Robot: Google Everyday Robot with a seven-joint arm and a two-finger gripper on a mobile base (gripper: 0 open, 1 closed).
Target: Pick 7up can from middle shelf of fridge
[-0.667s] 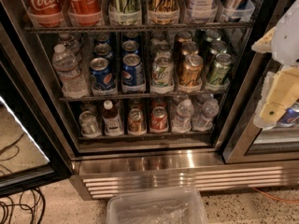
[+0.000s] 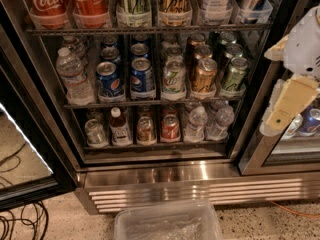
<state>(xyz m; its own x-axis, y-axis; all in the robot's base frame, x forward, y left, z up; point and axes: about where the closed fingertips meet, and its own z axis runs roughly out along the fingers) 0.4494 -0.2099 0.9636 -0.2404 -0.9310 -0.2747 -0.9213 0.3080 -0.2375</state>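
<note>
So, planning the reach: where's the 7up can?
Front-centre on the middle shelf: the 7up can, between a Pepsi can and a gold can; the gripper hangs far right.

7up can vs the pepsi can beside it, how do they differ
The 7up can is pale silvery-white with green lettering; the Pepsi can is blue with a red and white emblem. The 7up can stands right of the Pepsi can, nearer the claw, which hangs at the right edge outside the fridge. Both stand upright, alike in size, front of their rows on the middle shelf.
</note>
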